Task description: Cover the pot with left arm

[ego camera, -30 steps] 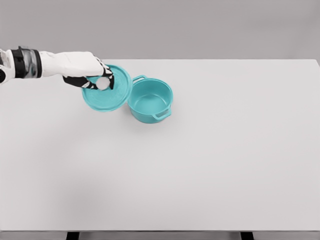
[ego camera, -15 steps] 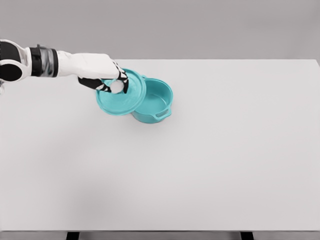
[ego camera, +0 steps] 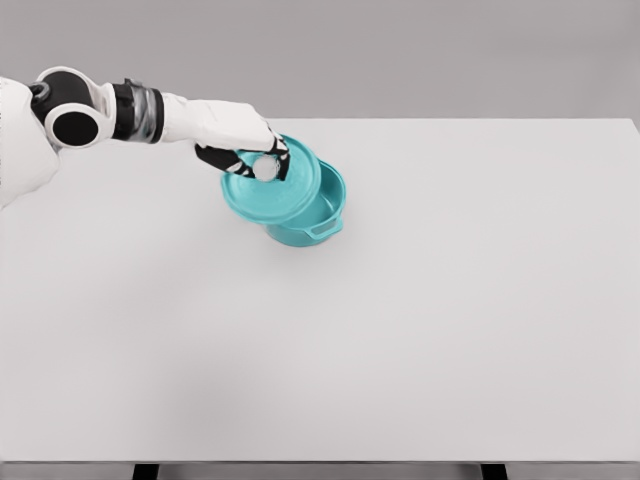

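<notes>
A teal pot [ego camera: 312, 218] stands on the white table [ego camera: 420, 300], left of the middle and toward the back. A teal lid [ego camera: 278, 192] with a white knob hangs tilted above the pot's left half and hides most of its opening. My left hand [ego camera: 258, 160] is shut on the lid's knob, with the arm reaching in from the upper left. One pot handle [ego camera: 325, 229] shows at the front right. The right arm is out of view.
The table's far edge runs just behind the pot. A plain grey wall stands beyond it.
My left hand has carried the lid to the right, from beside the pot's left rim to over its left half. The pot has not moved.
</notes>
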Robot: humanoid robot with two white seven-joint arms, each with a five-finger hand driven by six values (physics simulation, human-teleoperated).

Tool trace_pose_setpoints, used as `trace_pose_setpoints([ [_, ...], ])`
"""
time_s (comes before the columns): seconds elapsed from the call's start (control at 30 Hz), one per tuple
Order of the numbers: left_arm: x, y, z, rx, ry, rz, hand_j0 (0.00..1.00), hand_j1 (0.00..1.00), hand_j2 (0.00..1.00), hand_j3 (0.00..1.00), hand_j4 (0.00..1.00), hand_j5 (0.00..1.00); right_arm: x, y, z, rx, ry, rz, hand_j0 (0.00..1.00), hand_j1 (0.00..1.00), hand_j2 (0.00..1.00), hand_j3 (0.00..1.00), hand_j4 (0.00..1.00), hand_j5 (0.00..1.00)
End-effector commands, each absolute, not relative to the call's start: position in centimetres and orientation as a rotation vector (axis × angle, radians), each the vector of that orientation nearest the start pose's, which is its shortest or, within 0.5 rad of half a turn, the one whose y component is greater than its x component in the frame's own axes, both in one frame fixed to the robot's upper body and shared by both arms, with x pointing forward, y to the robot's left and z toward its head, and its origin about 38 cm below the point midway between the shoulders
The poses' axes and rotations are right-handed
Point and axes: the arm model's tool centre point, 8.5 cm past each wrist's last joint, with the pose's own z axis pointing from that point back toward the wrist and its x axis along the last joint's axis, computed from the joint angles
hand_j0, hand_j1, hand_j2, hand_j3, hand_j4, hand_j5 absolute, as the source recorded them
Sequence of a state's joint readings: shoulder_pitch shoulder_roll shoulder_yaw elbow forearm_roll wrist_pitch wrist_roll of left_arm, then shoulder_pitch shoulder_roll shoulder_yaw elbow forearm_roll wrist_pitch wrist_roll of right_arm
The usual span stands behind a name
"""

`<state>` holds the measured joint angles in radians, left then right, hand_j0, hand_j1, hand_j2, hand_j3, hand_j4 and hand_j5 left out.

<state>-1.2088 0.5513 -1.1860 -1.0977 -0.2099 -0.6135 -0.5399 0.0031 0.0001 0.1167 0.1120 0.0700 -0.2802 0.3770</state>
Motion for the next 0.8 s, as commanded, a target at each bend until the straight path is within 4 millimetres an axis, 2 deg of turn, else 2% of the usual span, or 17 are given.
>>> trace_pose_setpoints([
  [0.0,51.8,17.3,25.2,-0.302,1.822,3.088,0.52,0.52,0.52,0.52,0.52,0.52,-1.8,-23.9,-25.3,0.312,-0.117,0.219,1.0,1.0,1.0,1.0,1.0,1.0],
  [0.23,52.1,16.1,25.5,-0.288,1.827,3.072,0.53,0.53,0.53,0.53,0.53,0.53,-1.8,-23.9,-25.3,0.312,-0.118,0.219,1.0,1.0,1.0,1.0,1.0,1.0],
  [0.33,52.5,16.0,24.9,-0.285,1.825,3.093,0.53,0.53,0.53,0.53,0.53,0.53,-1.8,-23.9,-25.3,0.312,-0.118,0.219,1.0,1.0,1.0,1.0,1.0,1.0],
  [0.77,53.6,15.7,24.9,-0.295,1.837,3.128,0.53,0.53,0.53,0.53,0.53,0.53,-1.8,-23.9,-25.3,0.312,-0.118,0.219,1.0,1.0,1.0,1.0,1.0,1.0],
])
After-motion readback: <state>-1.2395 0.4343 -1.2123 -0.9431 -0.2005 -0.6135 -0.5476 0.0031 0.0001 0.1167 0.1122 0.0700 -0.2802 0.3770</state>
